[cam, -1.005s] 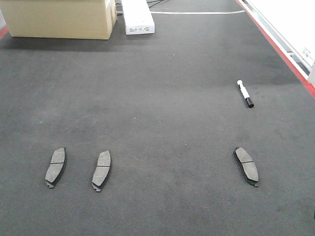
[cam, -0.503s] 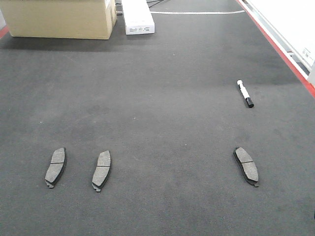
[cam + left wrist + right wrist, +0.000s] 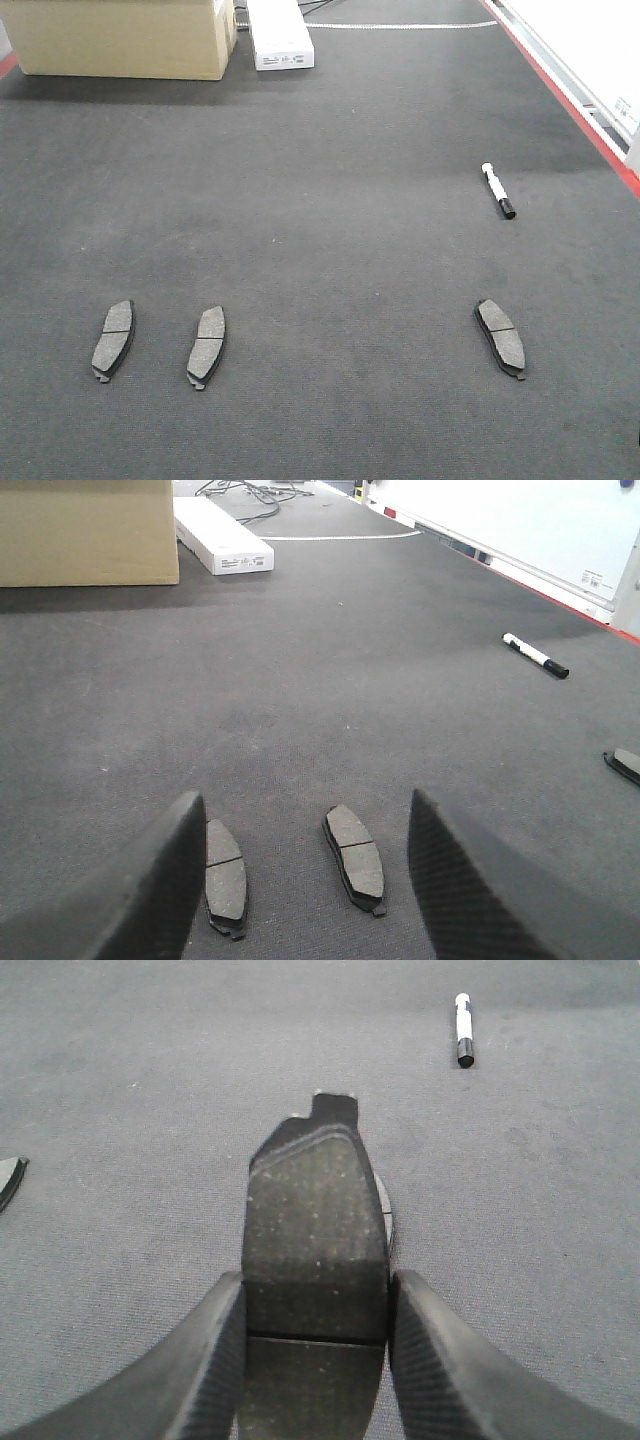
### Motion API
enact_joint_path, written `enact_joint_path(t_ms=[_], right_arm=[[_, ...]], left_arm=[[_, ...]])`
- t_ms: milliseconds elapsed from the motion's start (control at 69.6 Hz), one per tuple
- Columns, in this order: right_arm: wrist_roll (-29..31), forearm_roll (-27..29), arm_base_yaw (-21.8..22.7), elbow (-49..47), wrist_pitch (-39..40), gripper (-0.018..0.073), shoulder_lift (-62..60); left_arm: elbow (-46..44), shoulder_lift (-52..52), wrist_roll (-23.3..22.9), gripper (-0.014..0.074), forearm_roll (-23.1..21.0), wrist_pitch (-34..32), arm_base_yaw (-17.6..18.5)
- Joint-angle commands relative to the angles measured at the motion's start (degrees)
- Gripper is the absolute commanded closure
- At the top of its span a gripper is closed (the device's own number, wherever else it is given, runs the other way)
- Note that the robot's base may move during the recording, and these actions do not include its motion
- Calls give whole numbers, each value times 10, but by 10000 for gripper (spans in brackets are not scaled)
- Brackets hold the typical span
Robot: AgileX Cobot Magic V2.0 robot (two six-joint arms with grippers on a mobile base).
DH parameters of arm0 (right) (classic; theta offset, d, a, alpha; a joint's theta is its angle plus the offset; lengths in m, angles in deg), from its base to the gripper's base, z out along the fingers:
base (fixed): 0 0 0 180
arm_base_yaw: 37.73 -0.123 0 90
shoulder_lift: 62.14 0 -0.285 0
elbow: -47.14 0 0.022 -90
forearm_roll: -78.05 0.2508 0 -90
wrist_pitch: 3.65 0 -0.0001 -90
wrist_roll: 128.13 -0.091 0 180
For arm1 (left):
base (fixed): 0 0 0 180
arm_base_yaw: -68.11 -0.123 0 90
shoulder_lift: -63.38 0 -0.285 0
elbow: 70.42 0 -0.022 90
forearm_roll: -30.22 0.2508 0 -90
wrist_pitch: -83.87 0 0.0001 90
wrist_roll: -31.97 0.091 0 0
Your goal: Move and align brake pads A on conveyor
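Three brake pads lie friction face up on the dark conveyor belt [image 3: 330, 150]: two side by side at the front left [image 3: 113, 339] [image 3: 207, 346] and one at the front right [image 3: 500, 338]. Neither gripper shows in the front view. In the left wrist view my left gripper [image 3: 302, 810] is open and empty above the two left pads [image 3: 226, 878] [image 3: 355, 858], its left finger partly covering the left one. In the right wrist view my right gripper [image 3: 317, 1290] is shut on a fourth brake pad [image 3: 315, 1210], held by its long edges above the belt.
A black-and-white marker pen [image 3: 497, 190] lies on the belt at the right. A cardboard box [image 3: 120, 40] and a white carton [image 3: 279, 35] stand at the far end. The belt's red edge [image 3: 565, 100] runs along the right side.
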Motion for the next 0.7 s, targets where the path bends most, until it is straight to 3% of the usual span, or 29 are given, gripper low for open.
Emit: enact_joint_path(t_ms=[0,287,560,689], right_arm=[[-4,4,2,-17,48,545,5],[68,105,1,-21,60,533,28],[165,199,1,-45,76,466,211],[175,207,1,-103,76,442,308]], left_arm=[[-14,6,-4,157,1,-39,2],[-14,6,-4,157,1,-39,2],[-14,6,-4,157,1,-39,2],[-14,6,-4,157,1,-39,2]])
